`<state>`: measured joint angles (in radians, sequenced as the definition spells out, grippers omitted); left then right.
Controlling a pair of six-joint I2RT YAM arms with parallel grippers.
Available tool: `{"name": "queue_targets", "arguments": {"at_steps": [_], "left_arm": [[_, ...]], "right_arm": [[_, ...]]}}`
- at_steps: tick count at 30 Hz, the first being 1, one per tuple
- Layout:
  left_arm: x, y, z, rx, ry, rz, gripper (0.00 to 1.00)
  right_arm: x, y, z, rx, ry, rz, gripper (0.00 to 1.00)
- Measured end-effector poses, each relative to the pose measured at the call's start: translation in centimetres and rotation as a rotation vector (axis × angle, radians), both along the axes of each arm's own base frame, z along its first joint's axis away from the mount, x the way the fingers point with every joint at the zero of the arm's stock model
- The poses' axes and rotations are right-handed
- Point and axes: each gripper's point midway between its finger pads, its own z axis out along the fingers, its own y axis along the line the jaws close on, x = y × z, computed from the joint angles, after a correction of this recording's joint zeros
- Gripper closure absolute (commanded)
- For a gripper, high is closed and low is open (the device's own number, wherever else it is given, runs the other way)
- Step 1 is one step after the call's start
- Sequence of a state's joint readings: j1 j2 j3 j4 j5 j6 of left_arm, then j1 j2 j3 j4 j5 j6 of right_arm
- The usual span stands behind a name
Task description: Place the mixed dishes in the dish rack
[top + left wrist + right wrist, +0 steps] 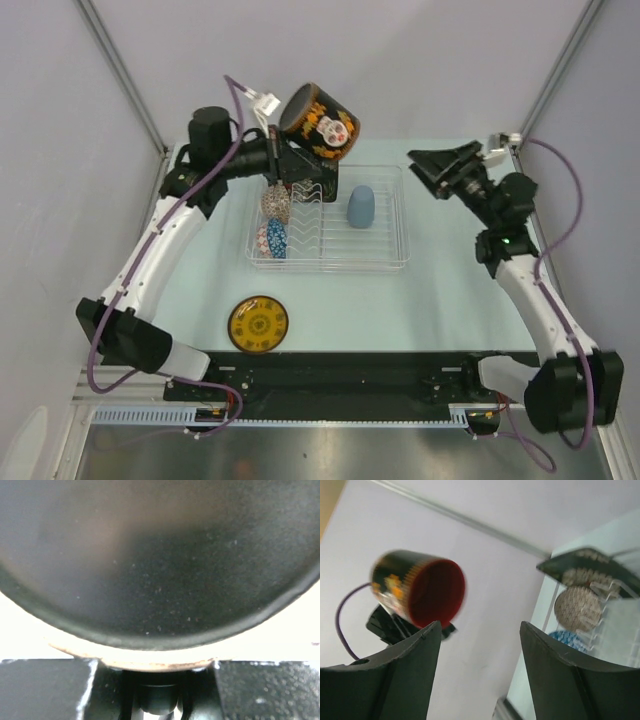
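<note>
Left hand (291, 153) first: it's clamped on the mug (320, 122), holding it up in the air above the far-left corner of the dish rack (385, 245). The mug is tipped on its side. It is black with orange pattern and a skull face, and the right wrist camera looks into its dark red mouth. My left wrist view is almost all dark mug surface, right up against the lens, with a pale unglazed edge just above the fingers (45, 690).

Just below the hand, the black square plate (585, 562) stands on edge in the rack's far-left part. In front of it is the beige netted bowl (276, 203), also on edge, and then the small blue bowl (277, 240) at the near-left end. A grey-blue cup (361, 207) sits upside down further right in the rack, apart from the others.

The yellow saucer (258, 323) lies flat on the tabletop (440, 300), near the front edge, well clear of the rack.

Right hand (447, 160): fingers spread wide and holding nothing, hanging off the rack's far-right corner.
</note>
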<state>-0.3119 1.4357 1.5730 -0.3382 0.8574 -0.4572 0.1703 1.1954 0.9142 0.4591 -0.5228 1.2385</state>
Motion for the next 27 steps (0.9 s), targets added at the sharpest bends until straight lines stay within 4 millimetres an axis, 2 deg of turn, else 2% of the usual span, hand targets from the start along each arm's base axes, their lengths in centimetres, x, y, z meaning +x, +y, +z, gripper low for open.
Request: {"name": "queue_targets", "arguments": {"at_steps": [1, 2, 4, 5, 7, 10, 14, 17, 20, 24, 27], "left_arm": [[-0.1, -0.5, -0.7, 0.029, -0.014, -0.010, 1.00], [-0.5, -1.6, -2.3, 0.086, -0.035, -0.040, 1.00], [-0.9, -3.1, -5.1, 0.161, -0.034, -0.091, 1.00], [-1.0, -4.1, -7.3, 0.215, -0.022, -0.125, 1.00], [-1.0, -5.2, -10.5, 0.283, 0.006, -0.172, 1.00], [-1.4, -6.5, -17.1, 0.422, 0.106, -0.257, 1.00], [-1.5, -6.4, -23.1, 0.560, 0.205, -0.300, 1.00], [-1.1, -6.4, -24.6, 0.613, 0.222, -0.308, 1.00], [0.3, -6.9, -24.6, 0.626, 0.176, -0.298, 1.00], [1.4, -7.5, -24.3, 0.630, 0.123, -0.285, 1.00], [1.7, -7.9, -24.7, 0.644, 0.096, -0.288, 1.00]], "right_arm": [[-0.6, -1.4, 1.1, -0.014, -0.037, -0.039, 0.29], [-1.5, -2.9, 2.4, -0.030, -0.080, -0.083, 0.29], [-3.2, -4.6, 4.4, -0.063, -0.157, -0.141, 0.29], [-4.4, -5.2, 5.2, -0.088, -0.194, -0.165, 0.28], [-6.0, -5.6, 6.0, -0.120, -0.235, -0.188, 0.28], [-7.4, -6.1, 5.7, -0.176, -0.243, -0.218, 0.27], [-8.0, -6.6, 4.1, -0.233, -0.195, -0.249, 0.27], [-7.8, -7.0, 2.5, -0.265, -0.137, -0.263, 0.27], [-7.9, -7.3, 1.3, -0.290, -0.092, -0.274, 0.26], [-8.1, -7.6, 0.7, -0.306, -0.069, -0.284, 0.26], [-8.1, -7.7, 0.3, -0.313, -0.053, -0.288, 0.26]]}}
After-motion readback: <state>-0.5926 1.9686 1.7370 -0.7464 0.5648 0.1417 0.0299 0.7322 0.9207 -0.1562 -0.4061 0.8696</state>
